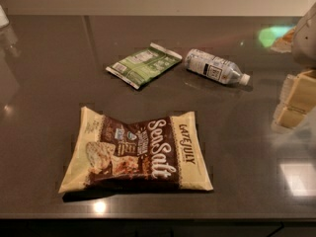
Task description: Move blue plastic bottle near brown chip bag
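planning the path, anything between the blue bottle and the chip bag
Nothing visible: bare counter separates blue plastic bottle and brown chip bag. Green packet lies left of the bottle, off that line. Gripper sits at right edge.

"Sea Salt" on chip bag (136,154) ("LATEJULY").

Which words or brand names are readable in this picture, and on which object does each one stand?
"Sea Salt": large white letters on the brown chip bag.
"LATE JULY": dark letters, turned sideways, on that bag's cream right end.
blue plastic bottle: label print too small to read.
green packet: print too blurred to read.
gripper, at the right edge: no text visible.
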Robot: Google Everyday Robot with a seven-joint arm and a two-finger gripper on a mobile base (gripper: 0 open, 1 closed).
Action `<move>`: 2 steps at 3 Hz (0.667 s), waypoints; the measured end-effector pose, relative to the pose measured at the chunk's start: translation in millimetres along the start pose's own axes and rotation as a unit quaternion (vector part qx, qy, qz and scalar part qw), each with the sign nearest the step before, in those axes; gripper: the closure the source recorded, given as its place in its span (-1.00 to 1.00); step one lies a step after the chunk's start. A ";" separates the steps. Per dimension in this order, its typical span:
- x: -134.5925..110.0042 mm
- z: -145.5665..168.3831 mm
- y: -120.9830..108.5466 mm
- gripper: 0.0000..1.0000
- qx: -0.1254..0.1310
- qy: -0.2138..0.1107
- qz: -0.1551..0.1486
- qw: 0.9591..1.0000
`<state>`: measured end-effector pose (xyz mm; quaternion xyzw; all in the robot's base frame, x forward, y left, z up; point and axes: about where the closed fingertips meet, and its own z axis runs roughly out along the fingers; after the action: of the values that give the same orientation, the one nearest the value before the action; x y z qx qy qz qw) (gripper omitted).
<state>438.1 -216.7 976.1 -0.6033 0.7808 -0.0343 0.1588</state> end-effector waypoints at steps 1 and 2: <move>-0.2 -0.3 -0.2 -1.00 0.001 0.000 0.000 1.000; -4.9 7.7 -17.8 -1.00 0.002 -0.009 0.009 1.000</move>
<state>458.1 -215.8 974.1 -0.5966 0.7845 -0.0287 0.1671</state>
